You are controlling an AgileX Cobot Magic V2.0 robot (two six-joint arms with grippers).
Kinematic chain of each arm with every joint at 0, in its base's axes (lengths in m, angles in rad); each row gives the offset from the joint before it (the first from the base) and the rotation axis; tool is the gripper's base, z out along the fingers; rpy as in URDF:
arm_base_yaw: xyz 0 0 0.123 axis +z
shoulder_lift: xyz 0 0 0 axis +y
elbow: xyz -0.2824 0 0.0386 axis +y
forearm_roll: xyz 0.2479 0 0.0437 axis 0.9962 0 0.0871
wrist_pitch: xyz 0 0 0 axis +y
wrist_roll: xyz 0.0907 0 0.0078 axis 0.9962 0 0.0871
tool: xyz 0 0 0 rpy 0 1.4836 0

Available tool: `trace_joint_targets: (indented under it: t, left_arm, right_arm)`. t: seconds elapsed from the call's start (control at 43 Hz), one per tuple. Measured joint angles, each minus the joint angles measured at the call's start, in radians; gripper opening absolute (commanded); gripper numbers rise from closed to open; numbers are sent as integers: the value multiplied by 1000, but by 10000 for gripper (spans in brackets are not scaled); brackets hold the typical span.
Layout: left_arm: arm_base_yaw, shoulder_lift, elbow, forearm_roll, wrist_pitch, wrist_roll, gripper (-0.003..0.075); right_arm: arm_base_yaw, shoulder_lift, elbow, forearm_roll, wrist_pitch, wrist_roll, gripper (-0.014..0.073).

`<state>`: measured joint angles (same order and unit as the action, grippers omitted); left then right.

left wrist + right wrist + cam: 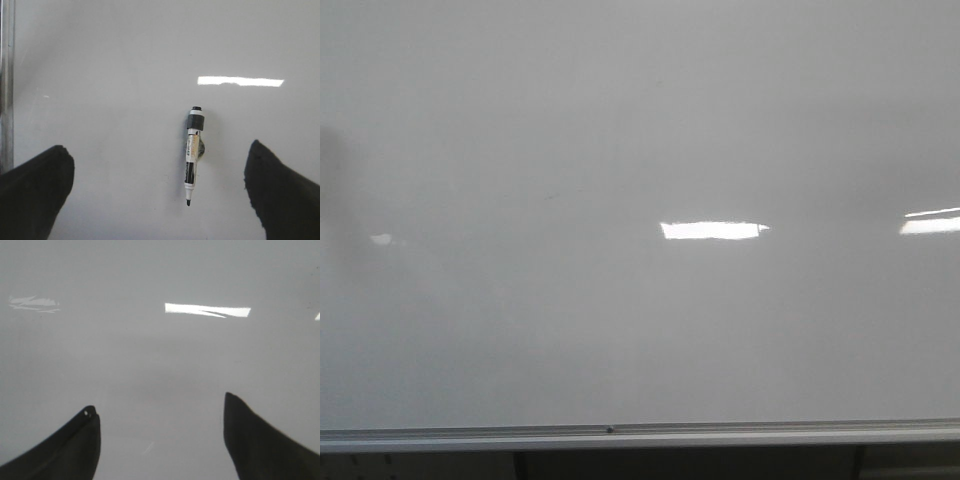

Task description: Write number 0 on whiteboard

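Observation:
The whiteboard (620, 120) fills the front view as a glossy grey-white surface, and no number 0 shows on it in any view. A black-and-white marker (193, 155) lies flat on the whiteboard (100, 75), uncapped, its black tip pointing toward my left gripper (157, 146). That gripper hovers over the board, open wide, with the marker between the lines of its fingers and apart from both. My right gripper (159, 401) is open over bare whiteboard (160, 355) with nothing between its fingers. Neither gripper appears in the front view.
A silver aluminium rail (620, 433) runs along the board's near edge, and the board's rail (6, 85) also shows in the left wrist view. Bright rectangular light reflections (712, 230) lie on the board. A dim shadow (340, 200) darkens its left side.

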<state>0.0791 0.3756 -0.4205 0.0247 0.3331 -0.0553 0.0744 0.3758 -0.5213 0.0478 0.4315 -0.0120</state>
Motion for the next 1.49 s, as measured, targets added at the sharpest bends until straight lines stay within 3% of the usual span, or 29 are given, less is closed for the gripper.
trace_joint_targets:
  t: [0.256, 0.512, 0.745, 1.257, 1.373, 1.49]
  left_arm:
    - [-30, 258, -33, 0, 20, 0, 670]
    - [-145, 637, -165, -4, 22, 2, 670]
    - [-159, 910, -284, -15, -8, 2, 670]
    - [-159, 1191, -372, -8, -144, 4, 665]
    - [-159, 1213, -372, -8, -165, 4, 603]
    - [-159, 1217, -372, -8, -179, 4, 474]
  right_arm:
    - [1, 0, 0, 0, 0, 0, 561]
    - [1, 0, 0, 0, 0, 0, 561]
    - [1, 0, 0, 0, 0, 0, 561]
    - [1, 0, 0, 0, 1, 0, 561]
    - [1, 0, 0, 0, 1, 0, 561]
    - [1, 0, 0, 0, 1, 0, 561]
